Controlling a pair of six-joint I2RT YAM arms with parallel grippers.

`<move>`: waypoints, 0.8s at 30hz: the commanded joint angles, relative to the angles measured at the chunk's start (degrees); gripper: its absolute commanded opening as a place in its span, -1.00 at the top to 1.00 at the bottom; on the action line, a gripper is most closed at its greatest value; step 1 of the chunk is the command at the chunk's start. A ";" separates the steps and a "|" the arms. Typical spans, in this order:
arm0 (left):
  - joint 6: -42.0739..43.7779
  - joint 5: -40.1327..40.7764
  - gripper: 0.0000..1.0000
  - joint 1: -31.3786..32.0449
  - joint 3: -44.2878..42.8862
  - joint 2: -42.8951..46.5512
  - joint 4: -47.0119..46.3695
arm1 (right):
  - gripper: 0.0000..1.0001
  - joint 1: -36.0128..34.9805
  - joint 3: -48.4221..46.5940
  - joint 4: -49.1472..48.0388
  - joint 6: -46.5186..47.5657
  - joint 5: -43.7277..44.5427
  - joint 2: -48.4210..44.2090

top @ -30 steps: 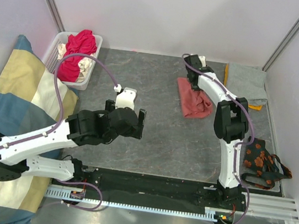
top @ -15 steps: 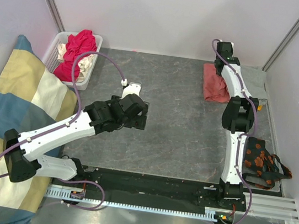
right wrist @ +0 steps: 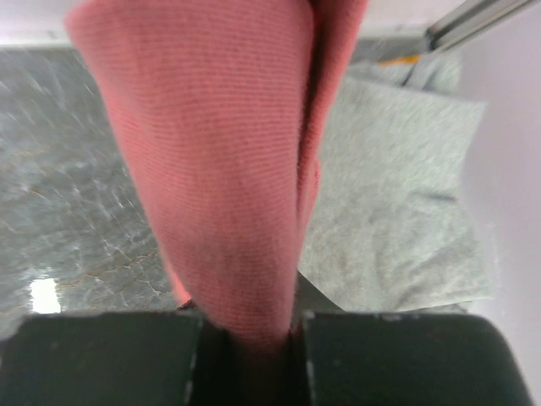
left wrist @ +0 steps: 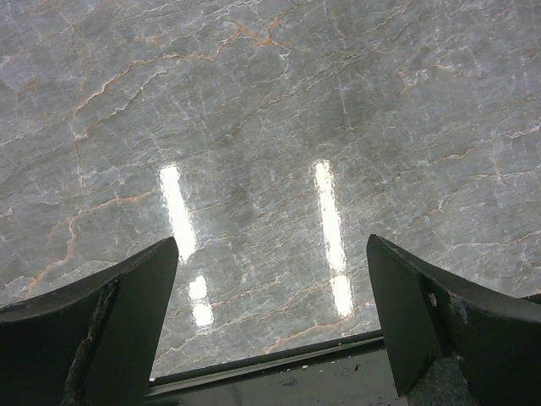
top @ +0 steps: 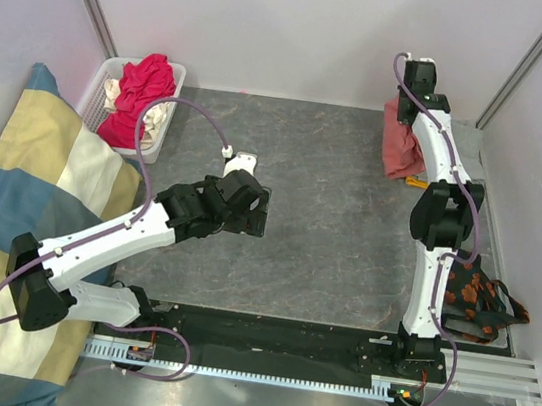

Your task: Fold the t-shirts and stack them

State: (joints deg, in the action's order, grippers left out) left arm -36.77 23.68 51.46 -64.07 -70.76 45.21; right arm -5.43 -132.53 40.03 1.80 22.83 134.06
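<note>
Glossy veined stone-look tabletop [left wrist: 270, 127], matt fine-ribbed cloth salmon tee [right wrist: 220, 169], soft grey tee [right wrist: 397, 186]

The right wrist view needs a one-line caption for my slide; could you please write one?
Right hand shut on the salmon-pink t-shirt, with the grey t-shirt lying on the table beyond.

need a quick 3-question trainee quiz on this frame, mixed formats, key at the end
1. True or false: the left claw is open and empty over the table.
2. The right claw grips: A) a towel B) the salmon-pink t-shirt C) a sock.
3. What colour is the garment lying on top in the white basket?
Key: 1 true; 2 B; 3 the magenta-red t-shirt.
</note>
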 commanded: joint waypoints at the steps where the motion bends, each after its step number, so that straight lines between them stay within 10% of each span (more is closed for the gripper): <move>1: 1.44 -0.22 -1.00 -0.57 0.62 2.21 -1.79 | 1.00 0.25 -0.98 -3.56 1.97 0.28 -6.79; 24: 1.97 -1.44 -1.00 -1.80 0.44 1.07 -2.23 | 1.00 3.85 2.98 -5.23 3.21 0.20 -7.67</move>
State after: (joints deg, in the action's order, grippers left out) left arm -36.69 23.27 49.89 -63.40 -69.60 44.84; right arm -2.33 -130.34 37.80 4.19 22.72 130.10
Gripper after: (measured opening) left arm 0.995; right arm 0.107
